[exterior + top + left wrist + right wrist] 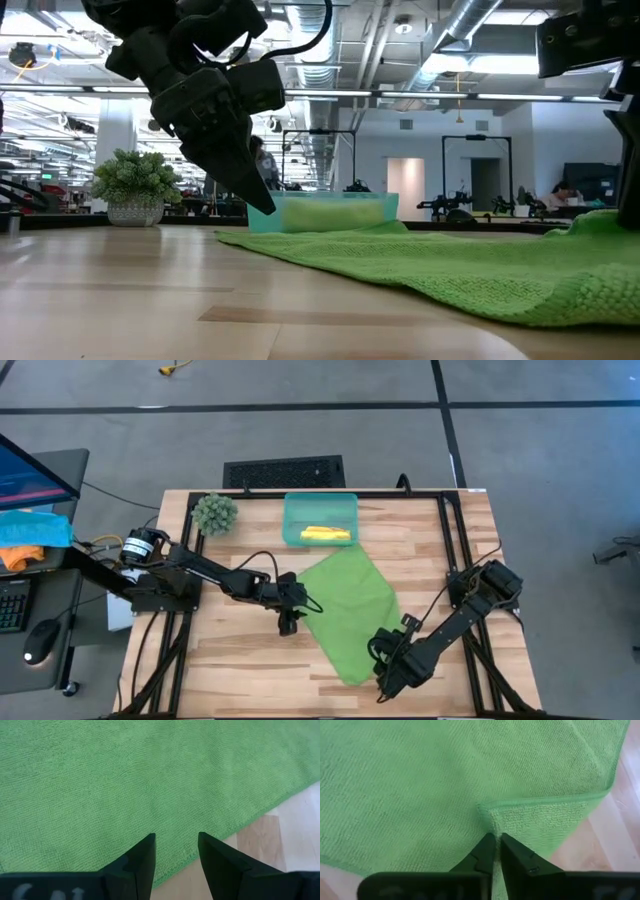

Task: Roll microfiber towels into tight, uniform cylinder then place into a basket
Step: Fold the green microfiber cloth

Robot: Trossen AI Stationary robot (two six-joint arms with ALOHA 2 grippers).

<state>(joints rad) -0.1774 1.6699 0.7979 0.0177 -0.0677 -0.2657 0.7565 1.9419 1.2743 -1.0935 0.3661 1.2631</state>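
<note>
On the worktop (pixel 240 660): a green towel (pixel 345 610) lies spread flat as a diamond, 1 corner reaching toward the basket (pixel 320 520), the opposite corner at the near edge by the right gripper.
Green towel, near corner: folded back over the cloth, making a short doubled flap with a hemmed edge; the right wrist view shows the fold.
Yellow towel (pixel 326 535): rolled, lying inside the basket.
Basket: at the far side of the worktop, just beyond the green towel's far corner; a fuzzy plant (pixel 214 513) stands to its left.
Left gripper (pixel 289 622): at the green towel's left edge, just above the cloth; jaws parted a moderate way, holding nothing, 1 finger (pixel 139 862) over the hem where towel meets wood.
Right gripper (pixel 383 682): at the near corner of the green towel, low on the cloth; jaws almost together with only a thin slit between them, tips set at the folded flap; whether they pinch the cloth I cannot tell.
Low view: the left gripper hangs tilted over the towel's edge, tips clear of the wood.
</note>
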